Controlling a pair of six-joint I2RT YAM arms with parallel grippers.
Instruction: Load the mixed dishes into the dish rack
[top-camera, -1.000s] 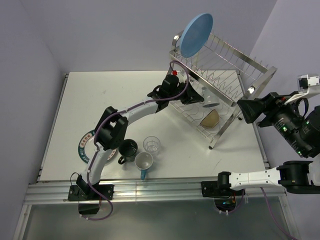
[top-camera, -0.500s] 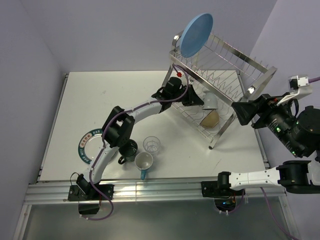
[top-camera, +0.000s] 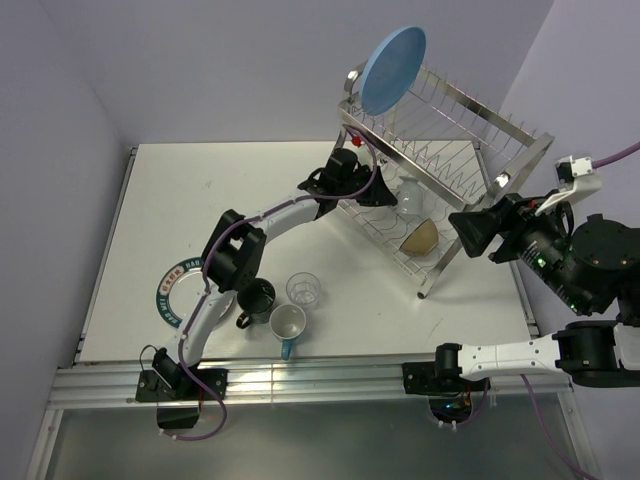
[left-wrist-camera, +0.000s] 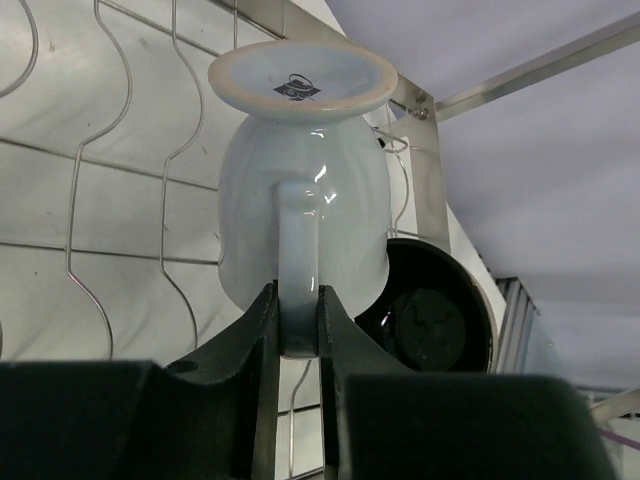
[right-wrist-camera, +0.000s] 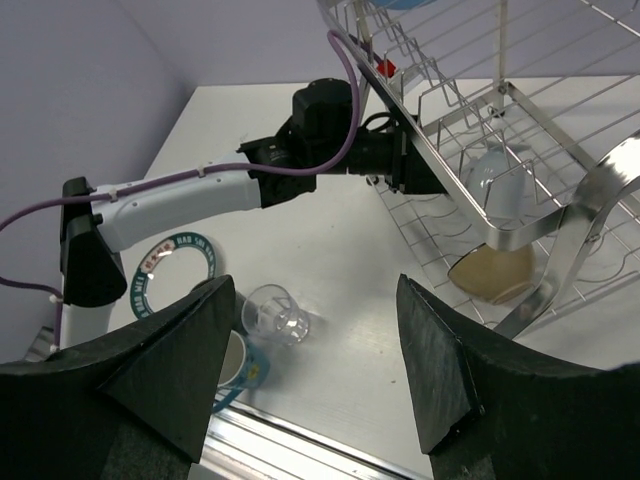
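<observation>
Pinching the cup (left-wrist-camera: 300, 200) by its handle, the left gripper (left-wrist-camera: 298, 330) was clamped tight, reaching in from the left. The cup sat dead ahead of its jaws, upside down, foot up, in the lower tier of the rack (left-wrist-camera: 520, 75), with the bowl (left-wrist-camera: 430, 320) just beside it. The right gripper (right-wrist-camera: 312, 360) hung spread apart and empty, well off to the right.

In the dish rack (right-wrist-camera: 430, 150), a light-blue cup (right-wrist-camera: 497, 178)
</observation>
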